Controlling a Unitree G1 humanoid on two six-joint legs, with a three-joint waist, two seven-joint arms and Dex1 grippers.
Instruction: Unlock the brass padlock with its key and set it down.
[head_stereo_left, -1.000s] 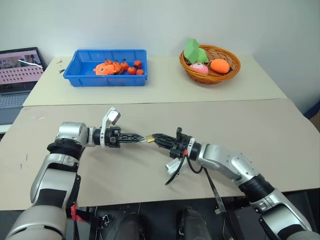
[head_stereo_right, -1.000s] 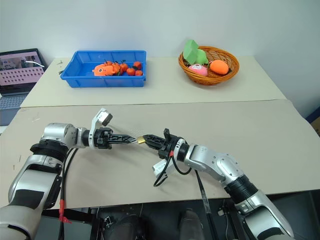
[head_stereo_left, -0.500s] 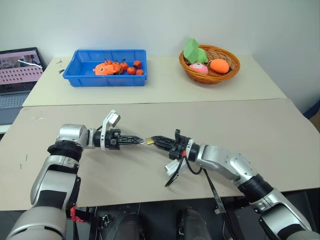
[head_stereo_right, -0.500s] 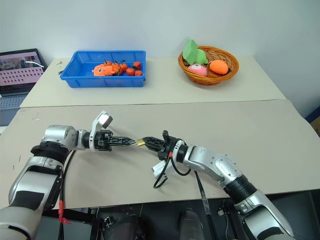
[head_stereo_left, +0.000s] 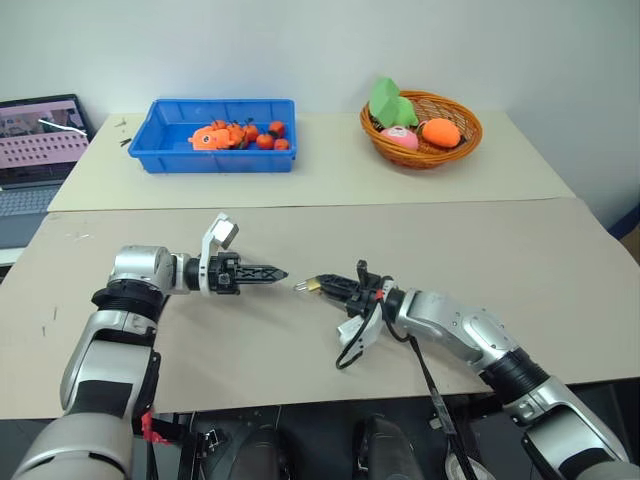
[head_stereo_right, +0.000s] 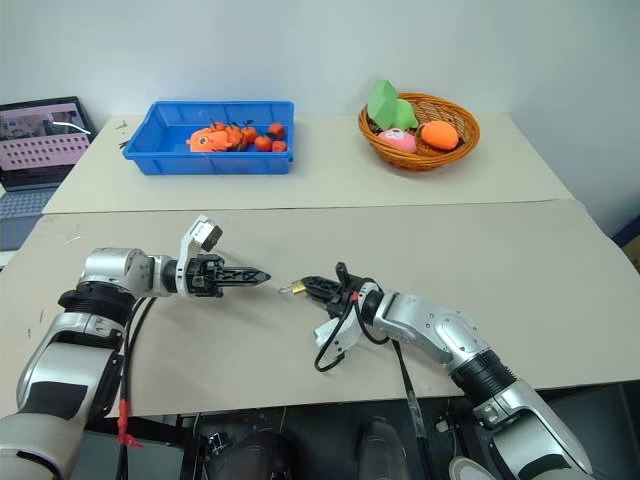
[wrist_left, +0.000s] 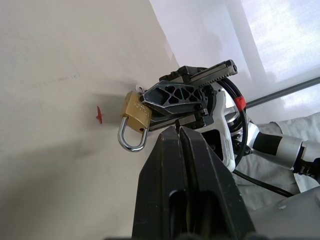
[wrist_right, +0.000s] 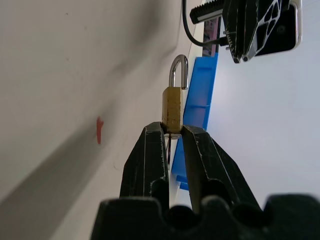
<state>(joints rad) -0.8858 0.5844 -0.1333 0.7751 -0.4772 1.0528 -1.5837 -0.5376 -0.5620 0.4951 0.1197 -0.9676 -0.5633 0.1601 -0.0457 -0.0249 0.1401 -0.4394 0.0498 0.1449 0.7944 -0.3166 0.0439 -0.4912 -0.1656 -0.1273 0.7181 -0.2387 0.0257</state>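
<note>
Over the table (head_stereo_left: 560, 250) in the left eye view, the two grippers have drawn apart: earlier their tips met at the brass padlock (head_stereo_left: 313, 284), now a gap separates them. The left gripper (head_stereo_left: 280, 273) is clenched, holding nothing visible.

From the right wrist view, the right gripper (wrist_right: 171, 131) grasps the padlock's body, shackle pointing away beyond the fingertips (wrist_right: 155, 131).

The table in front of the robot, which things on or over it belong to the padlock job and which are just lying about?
Part of the job:
- brass padlock, clamped at its base in the right gripper
- left gripper, jaws shut, apart from the padlock

Just lying about:
- blue bin of small orange toys
- wicker basket of toy food
- laptop at the table's left edge
</note>
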